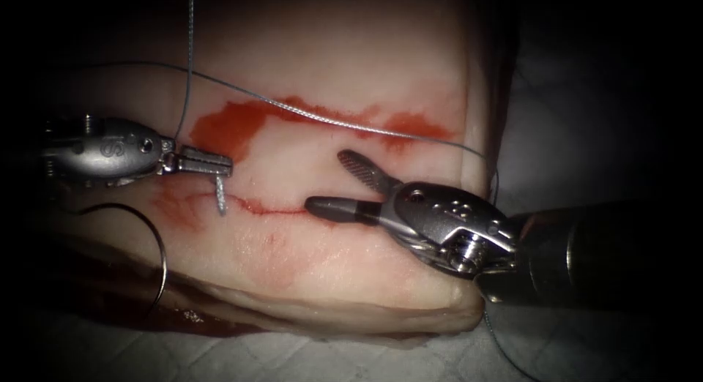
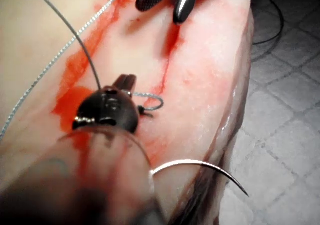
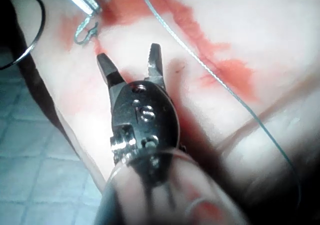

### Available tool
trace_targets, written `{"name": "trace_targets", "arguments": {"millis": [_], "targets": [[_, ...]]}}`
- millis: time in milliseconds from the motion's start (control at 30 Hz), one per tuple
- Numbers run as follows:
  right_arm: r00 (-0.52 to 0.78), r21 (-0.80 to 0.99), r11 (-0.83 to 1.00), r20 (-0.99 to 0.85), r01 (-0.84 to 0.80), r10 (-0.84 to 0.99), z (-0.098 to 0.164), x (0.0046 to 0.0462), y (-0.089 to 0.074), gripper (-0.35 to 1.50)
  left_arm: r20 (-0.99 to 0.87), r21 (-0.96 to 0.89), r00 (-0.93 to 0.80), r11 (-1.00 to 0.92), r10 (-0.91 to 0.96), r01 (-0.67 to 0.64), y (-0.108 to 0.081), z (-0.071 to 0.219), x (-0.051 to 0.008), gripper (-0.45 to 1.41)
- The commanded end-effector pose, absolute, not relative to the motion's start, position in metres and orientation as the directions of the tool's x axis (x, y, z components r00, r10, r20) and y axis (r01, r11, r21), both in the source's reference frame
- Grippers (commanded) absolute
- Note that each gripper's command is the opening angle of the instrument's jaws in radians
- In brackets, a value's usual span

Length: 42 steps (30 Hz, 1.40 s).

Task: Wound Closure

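My left hand (image 1: 217, 162) clamps the thread (image 1: 220, 197) at nine o'clock; right hand (image 1: 338, 184) gapes empty; needle (image 2: 200, 167) lies free, cut (image 1: 274, 209) largely unclosed.

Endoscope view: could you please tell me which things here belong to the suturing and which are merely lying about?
In the job: left hand shut on thread; right hand open, empty; needle lying free, outside the tissue; cut.
Lying about: red fluid; cloth under the tissue.
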<state>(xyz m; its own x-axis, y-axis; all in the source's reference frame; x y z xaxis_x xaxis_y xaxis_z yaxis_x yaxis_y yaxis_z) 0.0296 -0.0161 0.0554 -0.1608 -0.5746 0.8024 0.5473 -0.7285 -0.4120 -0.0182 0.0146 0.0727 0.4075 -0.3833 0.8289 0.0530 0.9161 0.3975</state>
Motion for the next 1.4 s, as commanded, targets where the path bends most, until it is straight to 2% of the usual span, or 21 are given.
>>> {"name": "trace_targets", "arguments": {"millis": [33,267,500,1400], "targets": [[-0.168,-0.391,-0.738,0.814,0.551,-0.557,0.057,0.0319,-0.016,1.28,0.834,0.403,0.386,0.913,-0.396,0.066,0.015,0.073,-0.0187,-0.45],[-0.170,-0.365,-0.728,0.819,0.581,-0.547,0.058,0.0365,-0.017,1.20,0.842,0.418,0.335,0.904,-0.424,0.095,0.016,0.072,-0.0185,-0.45],[-0.151,-0.381,-0.705,0.811,0.598,-0.566,0.059,0.0390,-0.017,1.13,0.845,0.420,0.325,0.903,-0.424,0.087,0.016,0.072,-0.0186,-0.45],[-0.113,-0.410,-0.669,0.797,0.620,-0.594,0.061,0.0433,-0.016,1.15,0.861,0.406,0.311,0.912,-0.402,0.054,0.016,0.070,-0.0194,-0.45]]}}
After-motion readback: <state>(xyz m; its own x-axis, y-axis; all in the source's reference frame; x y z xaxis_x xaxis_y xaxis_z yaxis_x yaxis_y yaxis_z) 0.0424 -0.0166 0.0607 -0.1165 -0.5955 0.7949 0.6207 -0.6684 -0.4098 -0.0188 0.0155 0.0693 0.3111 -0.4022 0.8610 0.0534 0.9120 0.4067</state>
